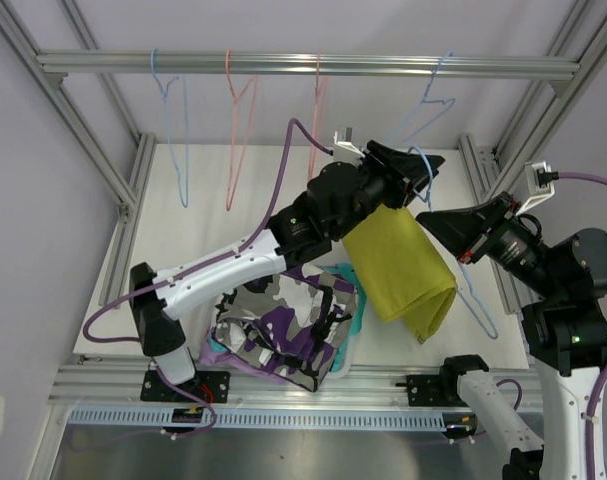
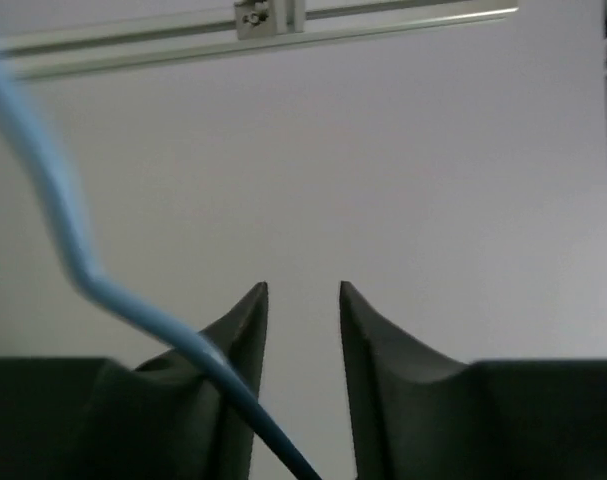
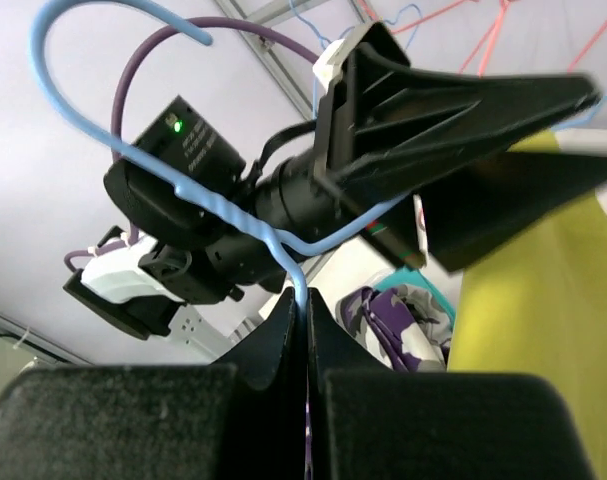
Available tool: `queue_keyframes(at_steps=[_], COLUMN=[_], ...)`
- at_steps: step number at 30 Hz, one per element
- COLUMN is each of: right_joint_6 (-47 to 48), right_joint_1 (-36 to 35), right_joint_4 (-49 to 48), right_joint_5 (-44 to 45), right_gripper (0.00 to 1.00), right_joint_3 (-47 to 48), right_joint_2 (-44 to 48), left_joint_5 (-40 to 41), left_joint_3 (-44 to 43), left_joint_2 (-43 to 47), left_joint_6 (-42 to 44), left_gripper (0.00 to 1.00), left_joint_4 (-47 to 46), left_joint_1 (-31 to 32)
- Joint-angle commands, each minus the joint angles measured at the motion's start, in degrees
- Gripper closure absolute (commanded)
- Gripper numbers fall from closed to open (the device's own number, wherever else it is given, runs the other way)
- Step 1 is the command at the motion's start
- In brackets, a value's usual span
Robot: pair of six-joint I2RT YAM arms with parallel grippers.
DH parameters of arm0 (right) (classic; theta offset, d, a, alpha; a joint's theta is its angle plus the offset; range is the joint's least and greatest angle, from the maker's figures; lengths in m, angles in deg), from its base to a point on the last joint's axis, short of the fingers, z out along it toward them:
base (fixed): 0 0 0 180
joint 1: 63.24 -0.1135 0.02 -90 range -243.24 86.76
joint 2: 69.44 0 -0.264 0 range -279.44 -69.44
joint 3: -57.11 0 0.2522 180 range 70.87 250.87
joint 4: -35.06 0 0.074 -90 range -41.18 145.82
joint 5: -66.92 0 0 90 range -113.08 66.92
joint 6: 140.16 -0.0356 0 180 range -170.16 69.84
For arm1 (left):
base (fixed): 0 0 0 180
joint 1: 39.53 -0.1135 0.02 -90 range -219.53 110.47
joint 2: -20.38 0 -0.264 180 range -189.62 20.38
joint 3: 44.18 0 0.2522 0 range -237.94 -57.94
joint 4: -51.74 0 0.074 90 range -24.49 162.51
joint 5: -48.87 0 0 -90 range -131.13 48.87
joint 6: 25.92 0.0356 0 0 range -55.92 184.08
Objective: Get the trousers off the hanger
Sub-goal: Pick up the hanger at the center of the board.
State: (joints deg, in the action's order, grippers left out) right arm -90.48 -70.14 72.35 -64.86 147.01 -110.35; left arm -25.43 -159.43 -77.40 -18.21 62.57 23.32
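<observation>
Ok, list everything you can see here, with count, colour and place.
Rail: one, silver, across the back.
Table: one, white, below the rail.
Hangers on rail: four, two blue, two pink, hooked along it.
Held hanger: one, blue, off the rail, centre right.
Yellow trousers: one, mustard, hanging by the held hanger.
Garment pile: count unclear, camouflage on top, teal and lilac edges, near the left arm's base.
Left gripper: one, black, open, blue wire across one finger.
Right gripper: one, black, shut on the held hanger.

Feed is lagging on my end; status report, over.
Left end effector open, at the blue hanger. Right end effector shut on its wire. Mustard trousers draped on hanger, not off yet. Other trousers piled below; no obstruction seen.
</observation>
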Motion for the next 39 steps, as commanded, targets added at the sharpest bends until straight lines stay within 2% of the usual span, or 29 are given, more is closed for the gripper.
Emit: queue_keyframes(at_steps=[1, 2, 6, 8, 12, 14, 15, 16, 19, 22, 24, 27, 28, 31, 33, 34, 37, 39], right_joint_6=[1.55, 2.16, 3.49, 5.41, 7.62, 8.14, 9.45, 9.99, 13.50, 16.57, 17.81, 20.80, 21.59, 25.80, 28.70, 29.15, 28.80, 29.41], right_joint_1=[-0.40, -0.40, -0.31, -0.31, -0.40, -0.40, -0.31, -0.31, -0.57, -1.54, -1.54, -1.54, -1.54, -1.37, -1.02, 0.03, 0.83, 1.45], right_joint_4=[-7.71, -7.27, -5.51, -4.03, -0.23, -1.20, -1.55, -1.82, 2.20, 4.85, 8.10, 12.06, 12.15, 15.39, 18.13, 18.13, 13.14, 10.40], right_joint_5=[-2.87, -3.13, -4.54, -4.37, -3.13, -5.49, -7.33, -9.44, -11.05, -10.34, -8.16, 3.51, 11.03, 19.69, 20.94, 21.99, 23.05, 27.26], right_gripper=[1.00, 1.00, 1.00, 1.00, 1.00, 0.79, 0.60, 0.30, 0.13, 0.02, 0.01, 0.01, 0.00, 0.00, 0.01, 0.01, 0.01, 0.00], right_joint_3=[0.24, -0.11, -2.04, -2.66, -3.45, -3.63, -3.45, -3.11, 0.92, 2.43, 3.92, 4.37, 2.80, -0.62, -3.61, -8.07, -15.03, -18.56], right_joint_2=[1.88, 2.14, 3.20, 3.29, 2.93, 3.11, 3.20, 3.46, 5.21, 5.84, 6.62, 11.34, 12.85, 15.50, 15.50, 16.29, 18.92, 19.90], left_joint_5=[-1.90, -1.99, -1.47, -2.43, -4.80, -4.63, -4.63, -4.54, -5.68, -7.35, -8.14, -9.55, -10.33, -11.57, -12.01, -12.36, -12.89, -12.80], left_joint_3=[-4.94, -5.29, -5.91, -6.09, -10.03, -10.92, -11.18, -11.27, -11.45, -10.31, -8.11, -5.83, -5.39, -5.20, -5.29, -5.90, -8.80, -11.18], left_joint_2=[-1.80, -1.89, -1.72, -1.01, -0.92, -0.22, 0.04, 0.30, 1.62, 3.03, 5.13, 8.64, 9.61, 13.39, 15.06, 16.64, 18.06, 18.58], left_joint_6=[-3.06, -2.97, -2.10, -1.92, 0.27, 0.80, 0.98, 1.16, 1.07, 0.37, 0.10, 1.07, 1.42, 3.18, 4.14, 4.32, 5.81, 7.04], left_gripper=[0.66, 0.78, 0.95, 0.99, 0.99, 0.99, 0.99, 0.99, 0.99, 0.99, 0.99, 0.99, 0.99, 0.99, 1.00, 1.00, 0.99, 0.99], left_joint_4=[-4.71, -4.88, -4.62, -4.44, 0.03, 2.06, 2.32, 2.59, 7.05, 8.12, 9.17, 9.97, 11.36, 14.09, 15.15, 16.20, 19.36, 21.74], left_joint_1=[-0.71, -0.88, -0.89, -1.32, -2.12, -2.12, -2.29, -2.55, -3.95, -5.97, -6.95, -8.62, -9.32, -10.64, -11.43, -12.13, -13.45, -14.07])
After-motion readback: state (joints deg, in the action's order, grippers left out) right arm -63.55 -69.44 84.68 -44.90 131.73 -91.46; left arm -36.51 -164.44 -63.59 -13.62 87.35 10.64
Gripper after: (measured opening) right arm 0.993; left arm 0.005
